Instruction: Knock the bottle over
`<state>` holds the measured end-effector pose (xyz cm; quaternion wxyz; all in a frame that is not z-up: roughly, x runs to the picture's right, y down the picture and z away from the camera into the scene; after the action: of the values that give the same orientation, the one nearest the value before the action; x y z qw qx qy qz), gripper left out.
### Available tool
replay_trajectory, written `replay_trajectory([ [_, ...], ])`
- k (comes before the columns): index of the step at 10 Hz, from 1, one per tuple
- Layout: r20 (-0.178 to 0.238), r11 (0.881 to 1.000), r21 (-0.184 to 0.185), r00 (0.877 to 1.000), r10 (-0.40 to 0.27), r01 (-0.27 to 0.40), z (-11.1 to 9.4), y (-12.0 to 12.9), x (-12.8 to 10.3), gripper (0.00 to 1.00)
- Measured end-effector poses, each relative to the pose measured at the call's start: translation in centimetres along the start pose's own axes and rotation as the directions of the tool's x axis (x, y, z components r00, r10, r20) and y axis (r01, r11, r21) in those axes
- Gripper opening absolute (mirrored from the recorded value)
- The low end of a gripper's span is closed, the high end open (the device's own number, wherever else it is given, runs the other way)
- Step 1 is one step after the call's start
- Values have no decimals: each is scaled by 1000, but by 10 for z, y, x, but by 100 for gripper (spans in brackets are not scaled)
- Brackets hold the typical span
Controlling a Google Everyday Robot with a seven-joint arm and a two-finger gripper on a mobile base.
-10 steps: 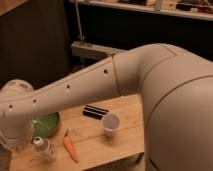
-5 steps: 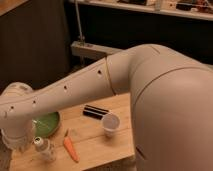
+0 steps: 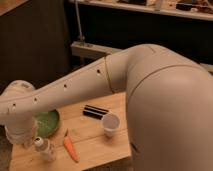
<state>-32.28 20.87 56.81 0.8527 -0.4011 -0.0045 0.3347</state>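
Observation:
The bottle [image 3: 45,149] is small, clear and whitish with a white round cap. It stands upright near the front left of the wooden table [image 3: 95,142], just left of the orange carrot [image 3: 71,149]. My white arm reaches across the table to the left and ends in a bulky wrist. The gripper [image 3: 22,136] hangs below the wrist at the table's left edge, close beside the bottle on its left. It is mostly hidden by the wrist housing.
A green bowl [image 3: 49,122] sits behind the bottle. A white paper cup [image 3: 110,125] stands mid-table, with a black flat object [image 3: 95,111] behind it. My arm's large shoulder fills the right side. A dark wall and metal rail are behind.
The arm's body has swung a little further into view on the right. The wrist stays near the bottle, which still stands upright in the same place.

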Motion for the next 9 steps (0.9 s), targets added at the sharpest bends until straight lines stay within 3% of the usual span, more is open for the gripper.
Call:
replay_trajectory([
  [4,1,997,39,997,73,-73,0,-28,-3,0],
  [9,47,973,84,976,212,-215,-25,-90,5,0],
])
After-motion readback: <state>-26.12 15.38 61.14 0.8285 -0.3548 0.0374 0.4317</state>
